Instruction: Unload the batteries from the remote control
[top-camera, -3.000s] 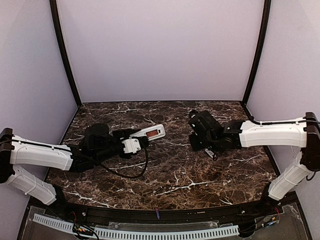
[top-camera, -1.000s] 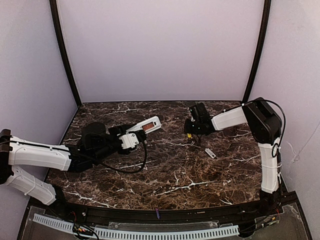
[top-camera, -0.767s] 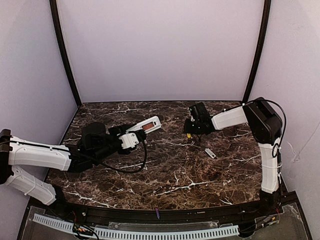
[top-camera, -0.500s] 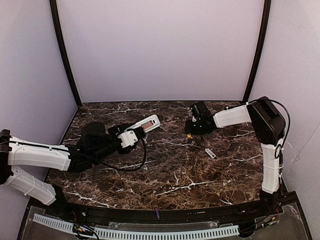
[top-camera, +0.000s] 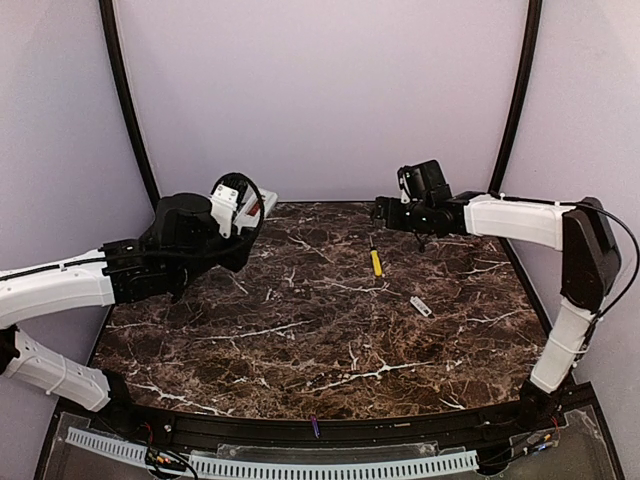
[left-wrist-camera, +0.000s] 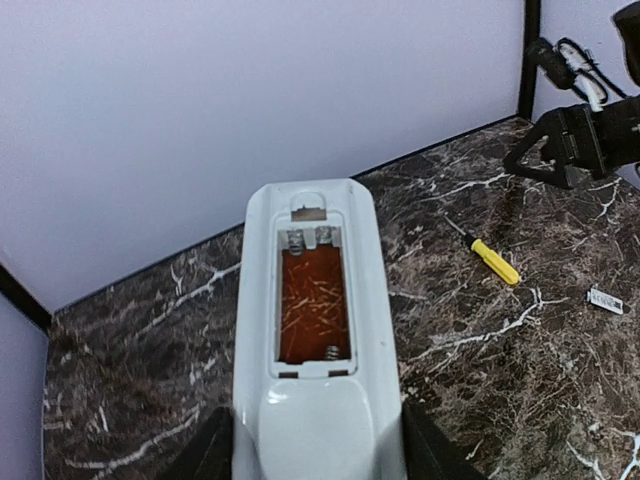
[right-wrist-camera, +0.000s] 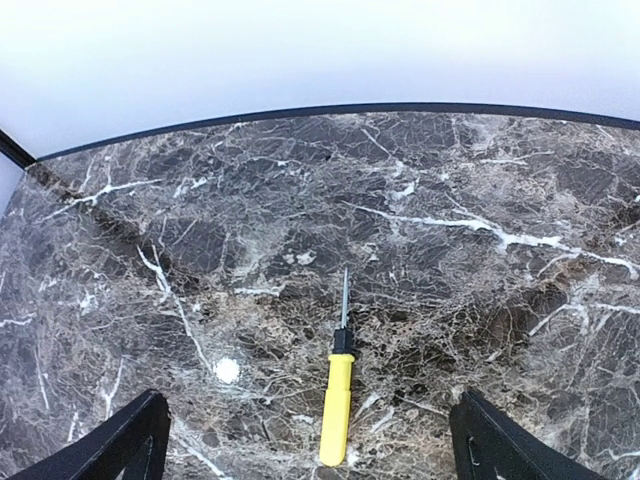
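Observation:
My left gripper (top-camera: 247, 208) is raised over the back left of the table, shut on the near end of the white remote control (left-wrist-camera: 312, 330). Its reddish compartment (left-wrist-camera: 312, 300) faces the left wrist camera and holds only springs. The remote control (top-camera: 262, 203) points toward the back wall. The batteries are out of view. My right gripper (top-camera: 386, 214) hangs open and empty at the back right. In the right wrist view its fingers (right-wrist-camera: 135, 438) stand wide either side of a yellow screwdriver (right-wrist-camera: 338, 398) lying on the marble below.
The yellow screwdriver (top-camera: 376, 262) lies at centre right of the marble table (top-camera: 300, 350). A small flat grey cover (top-camera: 421, 306) rests nearer the front right. A tiny purplish piece (top-camera: 314, 427) sits on the front rail. Walls close in the back and sides.
The right gripper opened, let go of the yellow screwdriver and pulled up and back. The left arm lifted the remote higher and swung it toward the back left.

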